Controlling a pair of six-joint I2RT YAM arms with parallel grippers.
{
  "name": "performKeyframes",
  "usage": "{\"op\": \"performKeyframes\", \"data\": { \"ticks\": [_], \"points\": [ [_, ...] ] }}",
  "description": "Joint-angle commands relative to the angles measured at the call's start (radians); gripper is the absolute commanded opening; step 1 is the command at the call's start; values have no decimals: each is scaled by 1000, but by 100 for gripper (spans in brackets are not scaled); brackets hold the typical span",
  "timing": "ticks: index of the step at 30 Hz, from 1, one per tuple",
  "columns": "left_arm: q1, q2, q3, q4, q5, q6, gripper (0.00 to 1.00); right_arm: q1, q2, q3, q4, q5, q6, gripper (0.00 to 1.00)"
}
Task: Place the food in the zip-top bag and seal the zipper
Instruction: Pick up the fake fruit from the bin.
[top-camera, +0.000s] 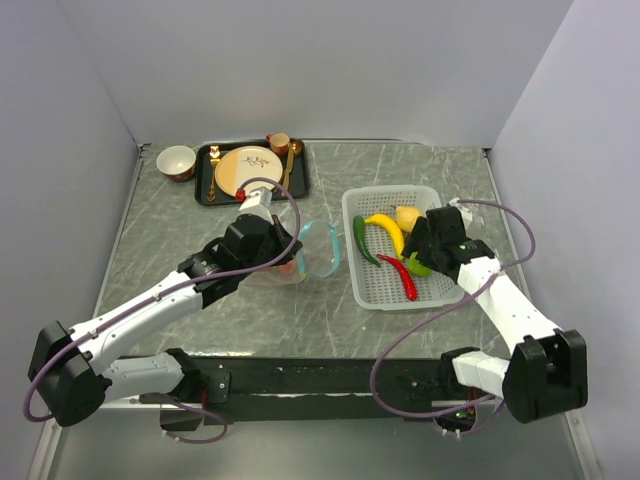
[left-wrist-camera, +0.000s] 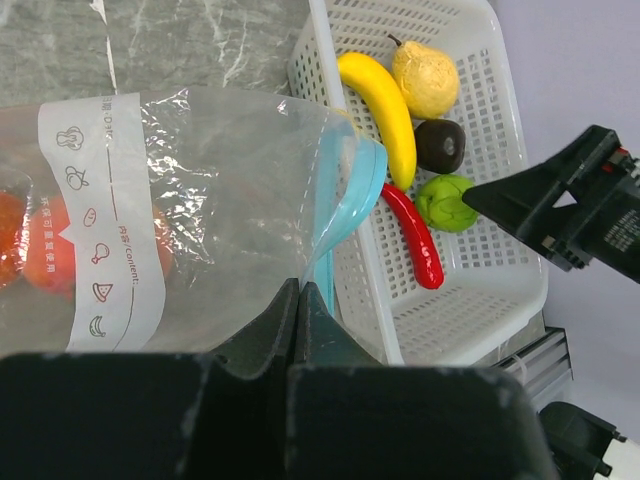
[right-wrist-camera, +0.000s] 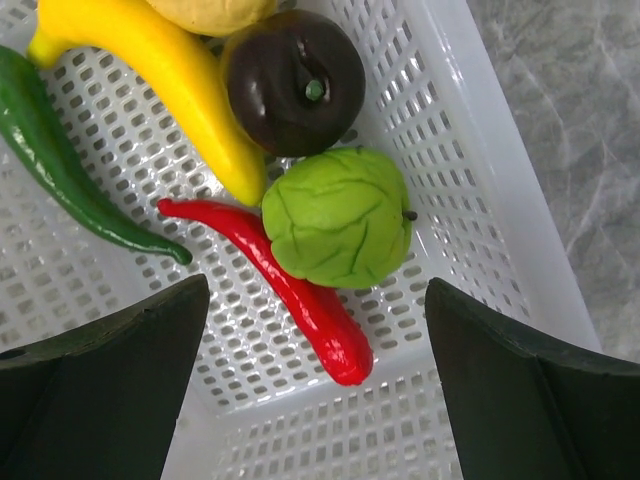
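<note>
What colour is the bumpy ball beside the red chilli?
The ball is lime green; the right wrist view shows it best.

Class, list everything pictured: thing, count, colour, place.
zip-top bag: one, clear, teal zipper, beside basket
tomatoes: several, orange, in bag
basket: one, white, table's right
banana: one, yellow, basket
pepper: one, green, basket
chilli: one, red, basket
ball: one, lime-green, basket
dark fruit: one, blackish, basket
pear: one, pale yellow, basket
tray: one, black, far left
plate: one, beige, on tray
cup: one, brown, at tray
bowl: one, white inside, beside tray
left fingers: shut on bag
right fingers: open, above basket
</note>
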Motion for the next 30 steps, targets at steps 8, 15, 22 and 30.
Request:
{"op": "performKeyframes", "data": {
  "ticks": [8, 15, 22, 30],
  "points": [
    [3, -38, 17, 15, 12, 16, 1, -6, 120, 16, 66, 58, 1, 89],
    [5, -45, -4, 23, 1, 15, 1, -6, 158, 25, 75, 66, -20, 86],
    [5, -40, -1, 20, 15, 30, 1, -7, 200, 44, 81, 60, -25, 85],
    [3, -51, -18, 33, 13, 38, 1, -7, 197, 37, 87, 35, -25, 64]
  ]
}}
